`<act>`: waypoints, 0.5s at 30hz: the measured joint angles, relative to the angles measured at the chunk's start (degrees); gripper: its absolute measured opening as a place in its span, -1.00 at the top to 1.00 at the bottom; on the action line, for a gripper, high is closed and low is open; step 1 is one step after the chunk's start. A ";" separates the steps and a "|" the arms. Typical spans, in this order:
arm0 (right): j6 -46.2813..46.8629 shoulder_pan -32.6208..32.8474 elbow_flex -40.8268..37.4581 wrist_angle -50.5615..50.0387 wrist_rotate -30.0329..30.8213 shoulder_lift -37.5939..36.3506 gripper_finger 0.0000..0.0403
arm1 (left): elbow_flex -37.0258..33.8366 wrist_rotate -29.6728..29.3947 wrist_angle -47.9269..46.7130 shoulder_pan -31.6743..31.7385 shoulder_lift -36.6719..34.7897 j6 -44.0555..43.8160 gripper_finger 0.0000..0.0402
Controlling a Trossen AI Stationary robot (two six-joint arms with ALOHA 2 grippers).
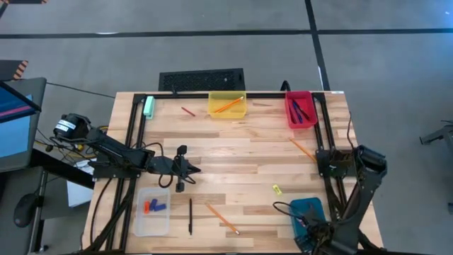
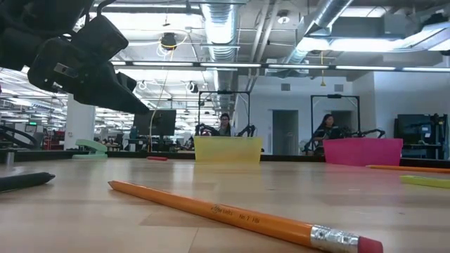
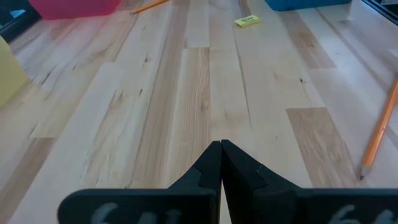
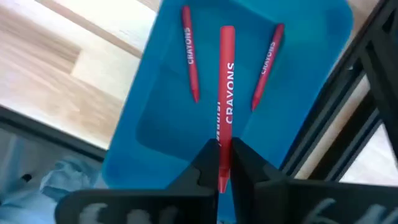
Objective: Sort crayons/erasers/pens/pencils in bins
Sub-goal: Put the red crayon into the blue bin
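Note:
My right gripper (image 4: 224,146) is over the teal-blue bin (image 4: 323,37) at the table's near right corner, shut on a red crayon (image 4: 226,74). Two more crayons (image 4: 189,56) lie flat on that bin's floor. My left gripper (image 3: 221,144) is shut and holds nothing, hovering over bare wood left of centre (image 1: 185,170). Loose on the table lie a pencil (image 1: 221,218), a second pencil (image 1: 302,149), a black pen (image 1: 190,216), a yellow eraser (image 1: 277,189) and a red crayon (image 1: 187,111). My right gripper pinches the red crayon between its two fingers near the crayon's end closest to the wrist (image 4: 222,155). The crayon runs along the fingers and sticks out ahead of them over the teal-blue bin's floor. Whether its far tip (image 4: 227,30) touches the bin I cannot tell.
At the far edge stand the yellow bin (image 1: 227,105) with a pencil and the red bin (image 1: 299,110) with pens. The clear bin (image 1: 153,209) near the left holds blue and red-orange erasers. A pale-green block (image 1: 148,106) lies far left. Black frame rails run along the table's sides.

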 joint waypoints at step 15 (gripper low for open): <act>-7.07 -4.00 -15.26 15.20 -5.93 0.08 0.87 | 0.00 0.02 1.05 0.00 0.00 -0.26 1.00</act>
